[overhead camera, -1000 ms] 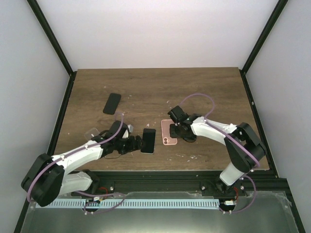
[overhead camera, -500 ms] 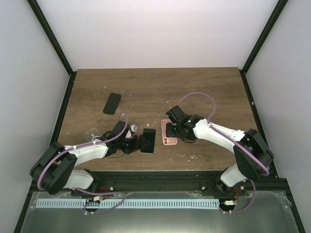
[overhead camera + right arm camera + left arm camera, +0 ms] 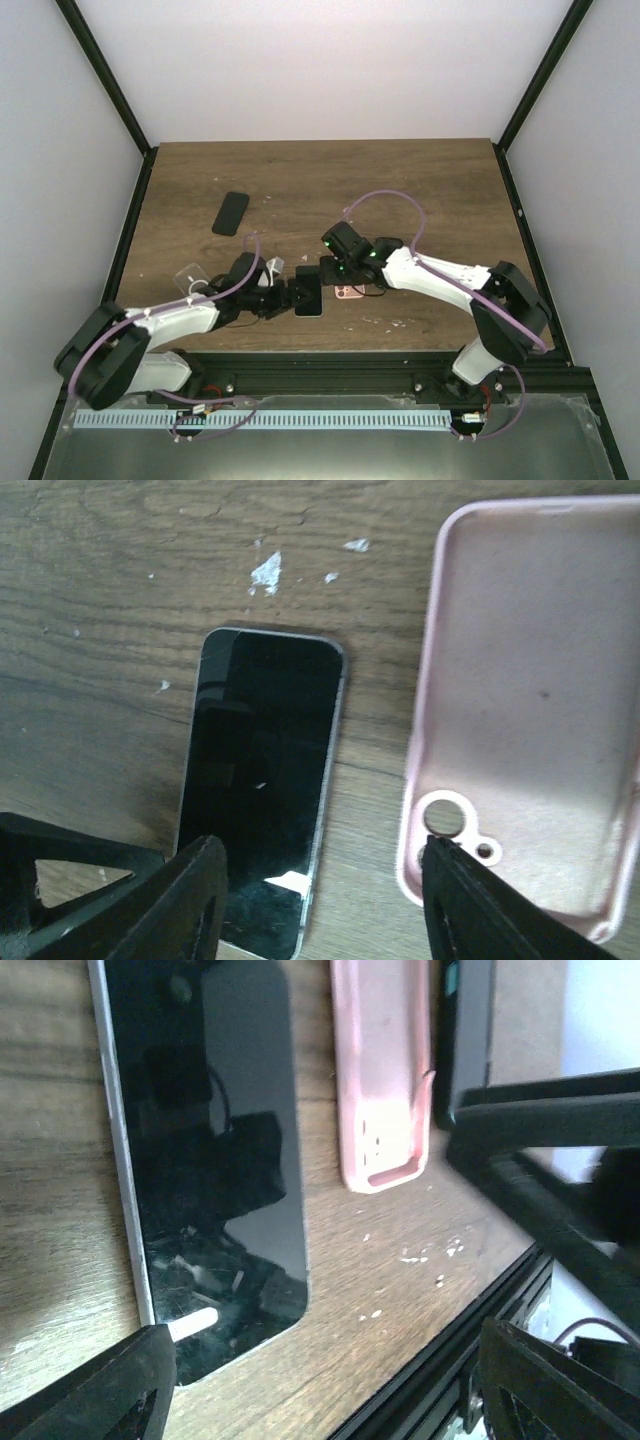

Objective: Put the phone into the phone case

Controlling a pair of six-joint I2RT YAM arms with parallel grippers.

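Between the wide-spread fingers of the left gripper (image 3: 320,1395) lies the phone (image 3: 205,1160), dark glass up, seemingly untouched; the pink phone case (image 3: 530,700) sits just beside it, hollow up, both below the right gripper (image 3: 322,900), also spread wide

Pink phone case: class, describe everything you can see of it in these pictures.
The pink phone case lies flat on the wooden table, open side up and empty. It looks like soft matte silicone, with rounded corners, a raised rim and a round camera cutout with a smaller hole beside it. It sits beside the dark phone, not touching it.
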